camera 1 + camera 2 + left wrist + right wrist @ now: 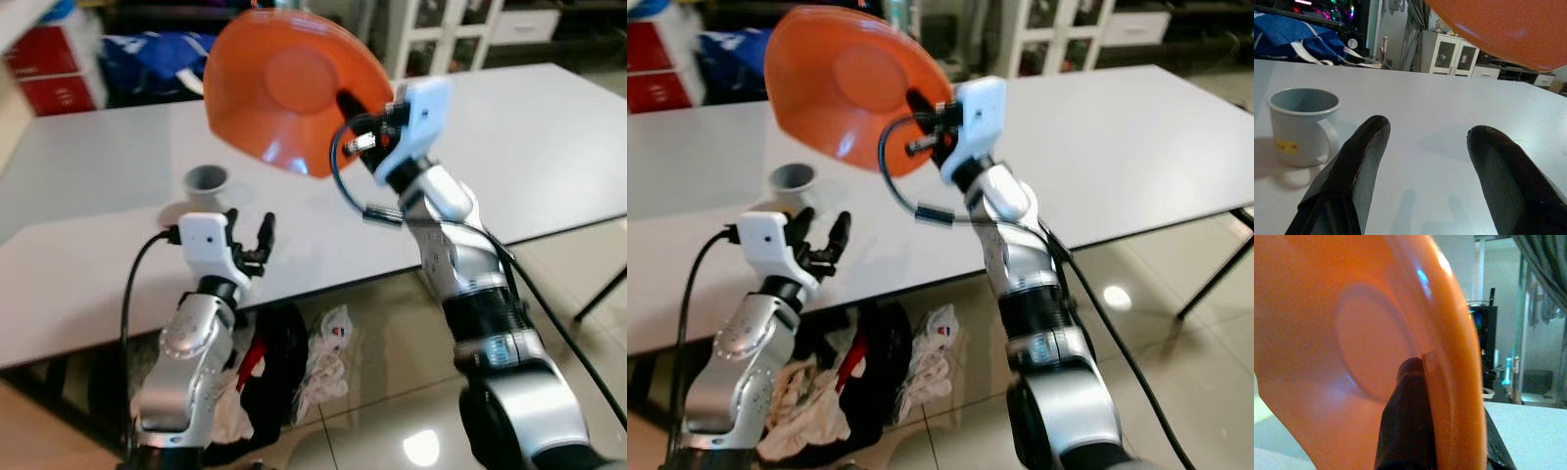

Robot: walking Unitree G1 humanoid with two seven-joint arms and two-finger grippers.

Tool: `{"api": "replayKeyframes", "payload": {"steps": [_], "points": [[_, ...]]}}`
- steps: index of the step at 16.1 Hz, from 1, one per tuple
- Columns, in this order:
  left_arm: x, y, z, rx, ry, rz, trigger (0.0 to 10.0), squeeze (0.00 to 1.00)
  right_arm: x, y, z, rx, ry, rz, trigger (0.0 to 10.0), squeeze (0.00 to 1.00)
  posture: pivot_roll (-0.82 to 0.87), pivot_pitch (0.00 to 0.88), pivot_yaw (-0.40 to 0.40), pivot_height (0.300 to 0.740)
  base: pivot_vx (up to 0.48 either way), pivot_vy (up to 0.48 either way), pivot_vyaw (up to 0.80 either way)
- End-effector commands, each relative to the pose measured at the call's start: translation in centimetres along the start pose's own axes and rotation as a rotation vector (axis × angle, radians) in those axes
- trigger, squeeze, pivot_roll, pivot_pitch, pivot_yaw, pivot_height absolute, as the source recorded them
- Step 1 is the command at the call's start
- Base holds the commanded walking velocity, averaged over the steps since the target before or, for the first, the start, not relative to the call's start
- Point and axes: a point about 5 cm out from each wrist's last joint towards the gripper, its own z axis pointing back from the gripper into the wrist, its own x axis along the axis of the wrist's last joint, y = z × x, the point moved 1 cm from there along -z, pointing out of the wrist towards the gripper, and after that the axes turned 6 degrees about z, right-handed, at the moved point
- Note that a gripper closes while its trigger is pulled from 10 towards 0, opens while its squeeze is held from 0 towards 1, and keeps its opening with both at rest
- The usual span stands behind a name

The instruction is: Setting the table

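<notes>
An orange plate [284, 88] hangs tilted in the air above the white table [549, 137], its inside facing me. My right gripper [345, 102] is shut on the plate's rim, one black finger [1405, 416] lying against the inside. A grey mug [207, 182] with a small yellow mark stands on the table to the left, below the plate. My left gripper [253, 235] is open at the table's near edge, a little in front of the mug [1300, 125], with nothing between its fingers [1359, 161].
Crumpled clothes [284, 377] lie on the tiled floor under the table's near edge. Behind the table stand a blue bag [152, 59], red boxes [49, 64] and a white cabinet [441, 34]. A dark table leg [602, 294] shows at the right.
</notes>
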Motion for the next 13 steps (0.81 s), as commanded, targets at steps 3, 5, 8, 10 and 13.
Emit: {"api": "replayKeyframes", "payload": {"steps": [3, 5, 8, 10, 13], "points": [[0.8, -0.1, 0.1, 0.001, -0.015, -0.044, 10.0, 0.00, -2.2, -2.5, -0.2, -0.151, 0.103, -0.076, 0.0, 0.00, 0.05, 0.000, -0.003, 0.740, 0.000, 0.000, 0.00], [1.2, 0.3, 0.2, 0.014, -0.021, -0.056, 10.0, 0.00, -2.7, -3.6, -0.2, -0.241, 0.118, -0.111, 0.0, 0.00, 0.07, 0.000, -0.010, 0.740, 0.000, 0.000, 0.00], [1.3, 0.2, 0.4, 0.009, -0.018, -0.070, 10.0, 0.00, -2.9, -4.3, -0.5, -0.315, 0.130, -0.149, 0.0, 0.00, 0.08, 0.000, -0.003, 0.740, 0.000, 0.000, 0.00], [1.6, 0.2, 0.2, 0.010, -0.026, -0.087, 10.0, 0.00, -2.2, -3.7, -0.7, -0.270, 0.084, -0.055, 0.0, 0.00, 0.07, 0.000, -0.003, 0.740, 0.000, 0.000, 0.00], [1.7, 0.6, 0.4, 0.032, -0.032, -0.074, 10.0, 0.00, -1.1, -2.3, 3.0, -0.165, -0.056, 0.725, 0.0, 0.00, 0.05, 0.000, -0.004, 0.740, 0.000, 0.000, 0.00]]}}
